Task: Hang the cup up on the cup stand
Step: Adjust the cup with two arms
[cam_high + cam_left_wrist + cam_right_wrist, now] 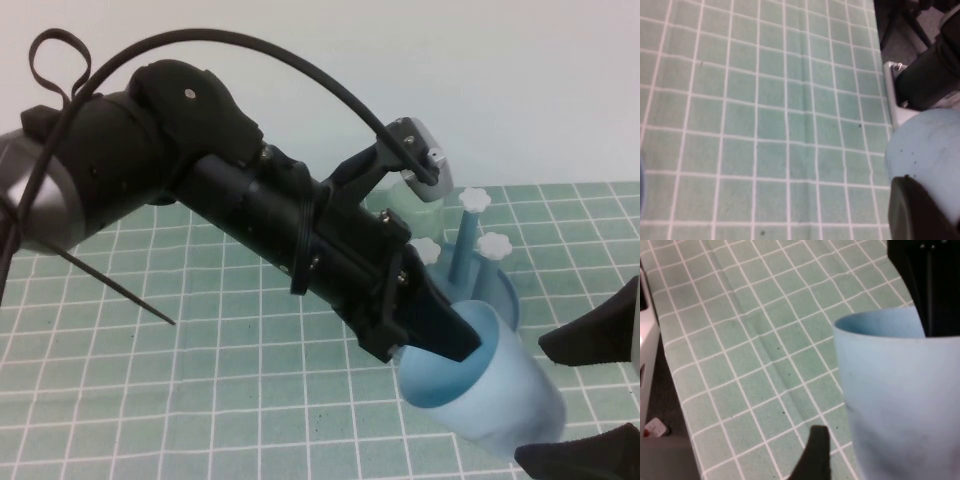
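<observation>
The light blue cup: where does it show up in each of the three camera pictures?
High view: the cup lies tilted at lower right, left gripper pinching its rim.
Left wrist view: cup at the right edge.
Right wrist view: cup fills the right.
Shared landmark: the green grid mat.

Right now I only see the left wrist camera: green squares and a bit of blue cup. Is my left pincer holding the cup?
Observer: Yes. The left pincer is shut on the rim of the cup, with one finger inside, and the cup is tipped sideways.
Operator: Where's the cup stand?
Observer: The cup stand is just behind the cup, with its pegs upright.
Operator: And the other pincer?
Observer: The right pincer is open, with a finger on either side of the cup's bottom end.
</observation>
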Motion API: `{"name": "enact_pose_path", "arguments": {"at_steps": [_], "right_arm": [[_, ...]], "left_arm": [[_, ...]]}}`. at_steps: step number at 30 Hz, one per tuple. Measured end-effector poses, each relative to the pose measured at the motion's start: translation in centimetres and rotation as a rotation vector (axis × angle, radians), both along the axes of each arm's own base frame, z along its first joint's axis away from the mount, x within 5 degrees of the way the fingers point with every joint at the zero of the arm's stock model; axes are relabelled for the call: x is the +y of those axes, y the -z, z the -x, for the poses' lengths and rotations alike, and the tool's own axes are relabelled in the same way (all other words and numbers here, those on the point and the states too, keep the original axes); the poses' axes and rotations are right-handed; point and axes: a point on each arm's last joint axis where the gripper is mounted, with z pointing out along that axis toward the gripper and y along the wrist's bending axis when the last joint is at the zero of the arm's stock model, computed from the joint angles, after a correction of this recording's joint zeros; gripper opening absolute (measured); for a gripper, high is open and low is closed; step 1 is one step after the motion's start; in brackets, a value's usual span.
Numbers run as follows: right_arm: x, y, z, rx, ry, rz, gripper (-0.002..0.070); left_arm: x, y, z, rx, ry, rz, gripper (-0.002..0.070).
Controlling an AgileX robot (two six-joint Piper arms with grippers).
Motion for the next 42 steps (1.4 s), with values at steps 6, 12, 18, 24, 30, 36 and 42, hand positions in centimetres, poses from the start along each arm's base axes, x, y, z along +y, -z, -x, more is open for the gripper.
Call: {"name": "enact_pose_path", "arguments": {"at_steps": [6, 12, 18, 24, 30, 36, 42], "right_arm": [[-0.1, 0.1, 0.0, 0.009, 0.005, 0.008, 0.0676], [-0.1, 0.6, -0.5, 0.003, 0.002, 0.06, 0.0675], [0.4, 2.0, -1.6, 0.037, -0.011, 0.117, 0.0675], [0.9, 2.3, -1.9, 0.037, -0.051, 0.11, 0.0675], [1.0, 2.2, -2.0, 0.0, -0.074, 0.104, 0.0675], [1.1, 2.1, -2.0, -0.015, -0.087, 0.095, 0.0675], [1.5, 1.7, -2.0, -0.038, -0.109, 0.039, 0.0675]], "left_arm": [[-0.5, -0.3, 0.4, 0.021, 0.004, 0.03, 0.001], [-0.4, -0.5, 0.5, 0.03, -0.006, 0.029, 0.001], [-0.1, -1.3, 0.9, 0.004, -0.003, 0.033, 0.001], [0.0, -1.3, 0.9, -0.001, -0.007, 0.017, 0.001], [0.1, -1.3, 0.9, -0.003, -0.005, 0.009, 0.001], [0.1, -1.3, 1.0, -0.001, -0.007, 0.009, 0.001], [0.1, -1.3, 1.0, 0.0, -0.005, 0.009, 0.001]]}}
